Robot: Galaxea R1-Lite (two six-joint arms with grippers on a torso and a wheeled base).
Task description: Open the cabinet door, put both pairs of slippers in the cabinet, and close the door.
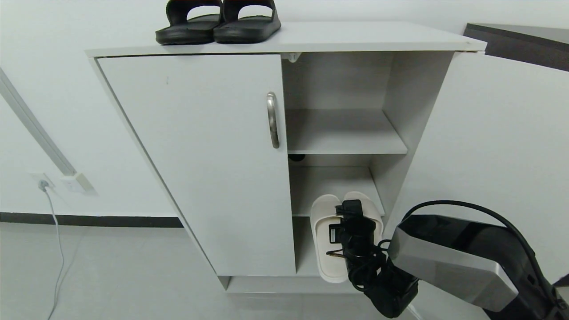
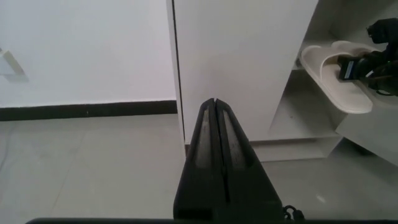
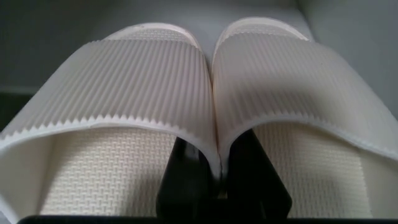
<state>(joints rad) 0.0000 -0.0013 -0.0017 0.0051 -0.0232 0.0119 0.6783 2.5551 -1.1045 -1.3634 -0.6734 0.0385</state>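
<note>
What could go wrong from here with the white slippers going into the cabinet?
The right gripper pinches the white slippers by their straps, with heels beyond the lower shelf; released now, they might tip out. The black slippers sit near the front edge of the cabinet top and might get knocked off.

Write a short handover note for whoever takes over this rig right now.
Right pincer: shut on the white slippers, pinching both straps, toes over the lower shelf, heels sticking out front.
Left pincer: shut, holding nothing, low before the closed left door.
Black slippers: on top of the cabinet.
Done: right door open.
Left: set the white pair fully in, put the black pair in, close the door.
</note>
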